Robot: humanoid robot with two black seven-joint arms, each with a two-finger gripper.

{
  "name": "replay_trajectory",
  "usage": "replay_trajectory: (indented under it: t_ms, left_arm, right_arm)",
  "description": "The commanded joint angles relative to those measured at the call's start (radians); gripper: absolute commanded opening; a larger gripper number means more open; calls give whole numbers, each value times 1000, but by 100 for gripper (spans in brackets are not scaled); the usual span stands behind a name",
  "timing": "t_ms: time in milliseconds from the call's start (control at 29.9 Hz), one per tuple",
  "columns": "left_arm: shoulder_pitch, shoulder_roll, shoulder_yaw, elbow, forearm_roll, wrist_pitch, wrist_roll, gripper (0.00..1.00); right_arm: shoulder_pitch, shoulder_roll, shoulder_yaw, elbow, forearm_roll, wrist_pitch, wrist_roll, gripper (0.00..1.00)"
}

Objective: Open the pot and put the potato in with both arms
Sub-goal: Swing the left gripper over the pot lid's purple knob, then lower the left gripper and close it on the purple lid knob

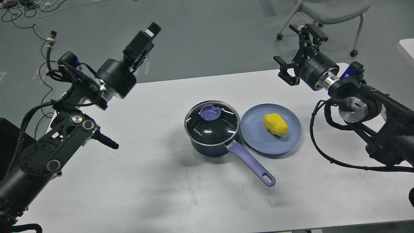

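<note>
A dark pot (207,147) with a purple handle (251,163) stands mid-table. Its glass lid (212,124) with a purple knob (210,112) is on it. A yellow potato (275,124) lies on a blue plate (258,137) just right of the pot. My left gripper (147,37) is raised beyond the table's far left edge, well left of the pot. It is turned side-on, so its fingers overlap. My right gripper (297,49) is open and empty, raised above the table's far right edge behind the plate.
The white table (161,187) carries only the pot and plate. A grey chair (330,8) stands on the floor at the back right. Cables (38,35) lie on the floor at the back left.
</note>
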Motion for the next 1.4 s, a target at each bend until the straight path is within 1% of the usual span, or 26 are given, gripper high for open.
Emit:
replay_trajectory:
  t_ms: [0, 33, 67, 134, 167, 334, 368, 468, 601, 668, 735, 835, 936, 1370]
  left_arm:
    - [-22, 3, 98, -48, 291, 36, -4, 98]
    - [-26, -1, 115, -49, 346, 49, -4, 98]
    - [-38, -8, 146, -47, 461, 85, -4, 98]
    - [-51, -11, 172, -45, 554, 115, -6, 98]
    - [-63, -14, 195, -44, 613, 121, -7, 98]
    - [-149, -43, 302, -30, 727, 121, -12, 98]
    - [-179, -54, 345, -3, 764, 121, -12, 98]
    - [-204, -93, 404, 66, 804, 124, -12, 98]
    - [-197, -118, 410, 112, 804, 124, -13, 98]
    - [-196, -139, 450, 164, 804, 126, -12, 98]
    - [-197, -153, 462, 192, 804, 126, -13, 98]
    - [-193, -155, 467, 201, 804, 126, -15, 98]
    - [-192, -167, 477, 235, 804, 127, -15, 98]
    - [-177, -170, 482, 258, 804, 129, -21, 98]
  right_arm:
    - [-19, -2, 14, -1, 0, 0, -3, 100]
    - [-20, -2, 15, -1, 0, 2, -4, 100]
    - [-23, -3, 20, -6, 0, 0, -3, 100]
    - [-25, -3, 21, -9, 0, 2, -3, 100]
    - [-25, -6, 26, -11, 0, 2, -3, 100]
    - [-31, -13, 35, -15, 0, 2, -3, 100]
    - [-33, -13, 35, -15, 0, 2, -3, 100]
    - [-34, -13, 35, -15, 0, 0, -3, 100]
    - [-34, -13, 37, -15, 0, 0, -3, 100]
    - [-34, -13, 37, -15, 0, -1, -3, 100]
    - [-34, -16, 37, -15, -1, -1, -3, 100]
    - [-34, -17, 35, -15, -2, 0, -3, 100]
    - [-34, -17, 37, -15, -2, 2, -3, 100]
    - [-34, -26, 34, -17, -3, 2, -3, 100]
